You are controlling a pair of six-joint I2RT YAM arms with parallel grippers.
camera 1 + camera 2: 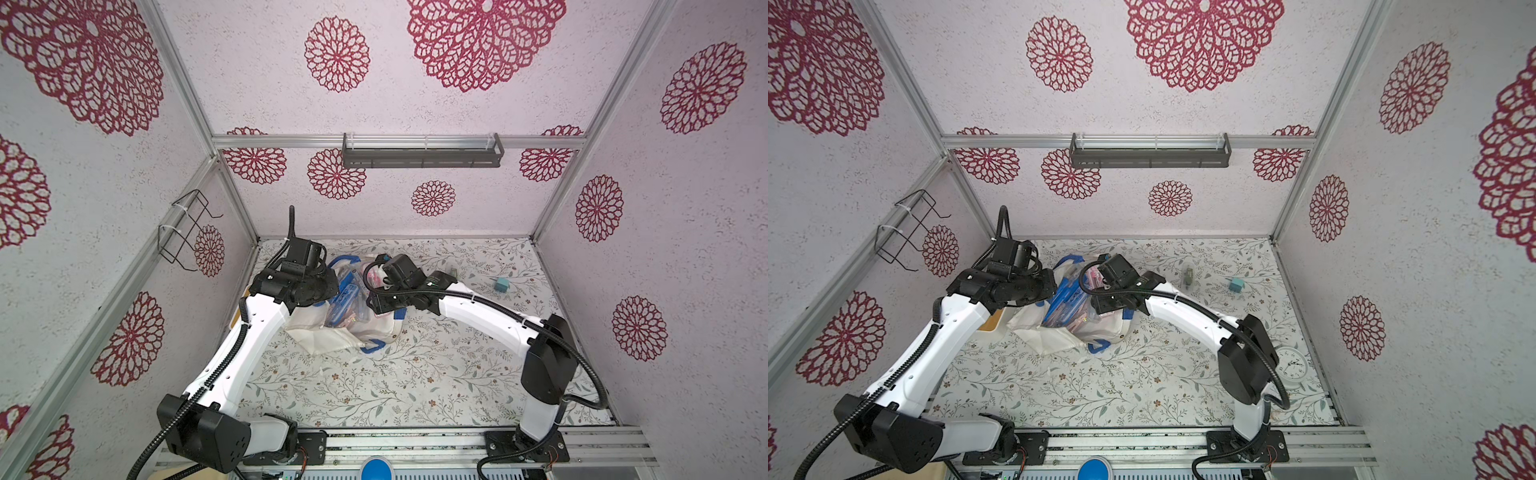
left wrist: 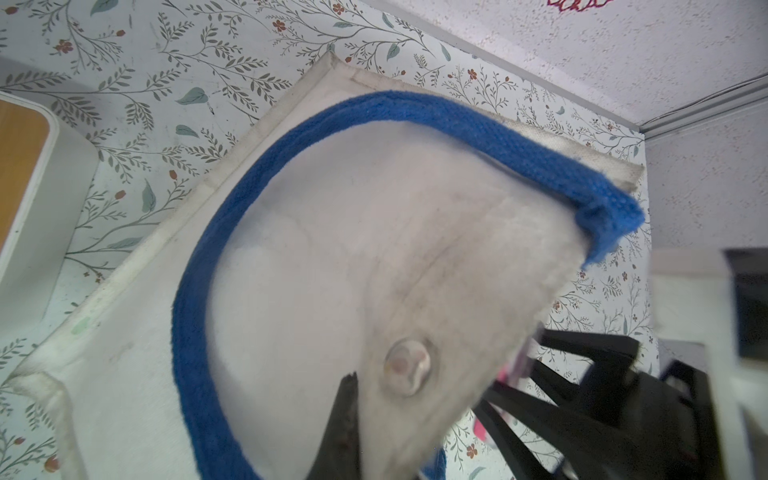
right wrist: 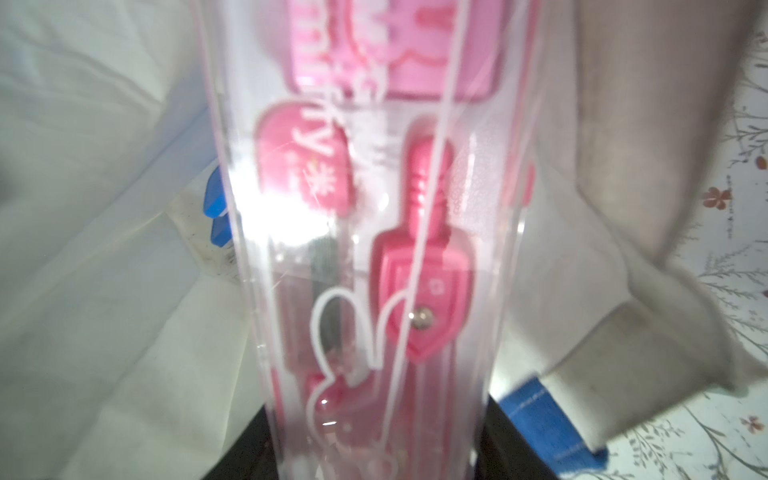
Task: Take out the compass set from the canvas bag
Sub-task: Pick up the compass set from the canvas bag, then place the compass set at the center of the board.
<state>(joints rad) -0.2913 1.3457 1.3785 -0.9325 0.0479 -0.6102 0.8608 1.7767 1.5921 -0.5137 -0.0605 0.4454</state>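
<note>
Left fingers (image 2: 345,419) pinched the canvas bag (image 1: 309,332) rim. Right fingers (image 3: 239,455) clamped the pink compass set (image 3: 374,249), mid-frame in the bag's mouth. It was best drawn straight out lengthwise, with the rim held taut.

Right wrist view: white lettering (image 3: 318,143) on a pink patch inside the clear case of the compass set (image 3: 415,291). I make out only a "y"; the rest is blurred. The numerals on the white clock (image 1: 1292,365), near right, are too small to read.
</note>
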